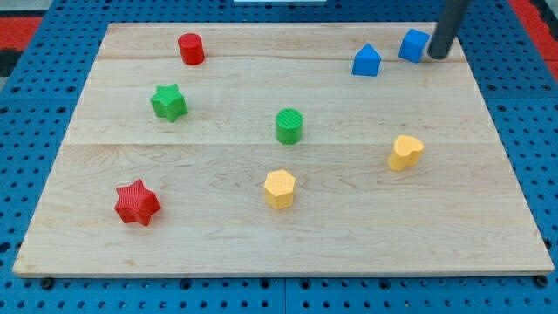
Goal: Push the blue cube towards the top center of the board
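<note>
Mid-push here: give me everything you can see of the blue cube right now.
The small solid blue cube, matte and plastic-looking, sits flat on the pale wooden board near the view's top right corner, turned slightly so two side faces and the lighter top face show. My tip is right against its right side, apparently touching. The blue house-shaped block lies just to its left, apart.

Rod: one straight dark shaft, entering from the view's top edge at the far right, leaning slightly so its upper part sits further to the view's right.
My tip (436,56): down at the desk (261,244) surface, just to the view's right of the blue cube (414,44), touching it or very nearly so.
Arm above rod: out of view.
</note>
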`<state>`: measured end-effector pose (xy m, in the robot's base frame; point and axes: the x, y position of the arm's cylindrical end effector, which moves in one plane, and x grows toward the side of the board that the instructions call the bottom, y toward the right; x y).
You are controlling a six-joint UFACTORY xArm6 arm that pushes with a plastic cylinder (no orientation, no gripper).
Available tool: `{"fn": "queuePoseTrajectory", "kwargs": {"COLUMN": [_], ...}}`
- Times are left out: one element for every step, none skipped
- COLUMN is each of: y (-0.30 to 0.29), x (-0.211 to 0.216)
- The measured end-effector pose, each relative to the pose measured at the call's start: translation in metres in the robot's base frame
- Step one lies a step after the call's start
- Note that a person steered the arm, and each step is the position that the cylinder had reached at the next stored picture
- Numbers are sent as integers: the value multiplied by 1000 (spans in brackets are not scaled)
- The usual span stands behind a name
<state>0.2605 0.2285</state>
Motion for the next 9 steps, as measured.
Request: {"fn": "queuePoseTrajectory", "kwargs": {"y": [-38, -34, -33, -48, -106, -108, -67, -96, -146], "x": [-28, -28, -41, -63, -62, -44, -26, -14, -19]}}
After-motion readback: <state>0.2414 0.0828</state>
